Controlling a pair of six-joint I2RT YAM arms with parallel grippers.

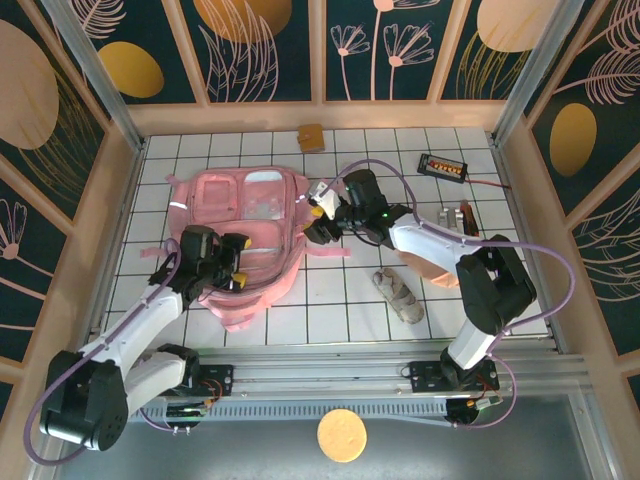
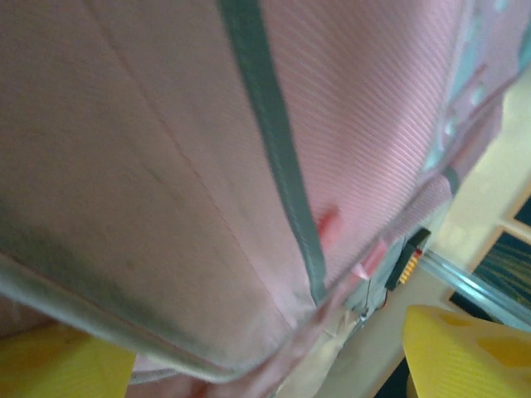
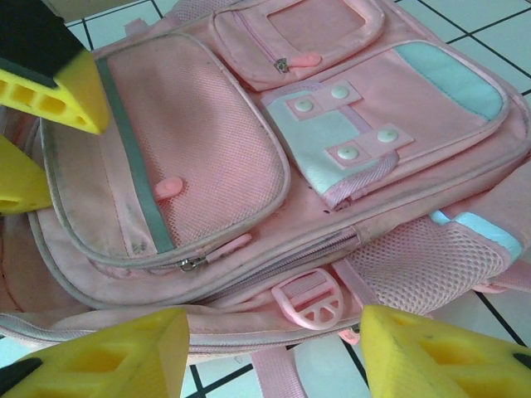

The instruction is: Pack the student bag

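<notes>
On the table [image 1: 400, 150], the student bag [image 1: 240, 220] lies flat. The left end effector [image 1: 240, 262] at its near edge gapes wide and the right end effector [image 1: 315, 212] at its side is part open. Pinching loose cloth, not a zip pull [image 3: 192, 264], could drag the bag

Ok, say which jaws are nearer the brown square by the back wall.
Right. Right jaws: nearside of the brown square, at the student bag's right edge. Left jaws: over the bag's near-left part, farther off.
</notes>
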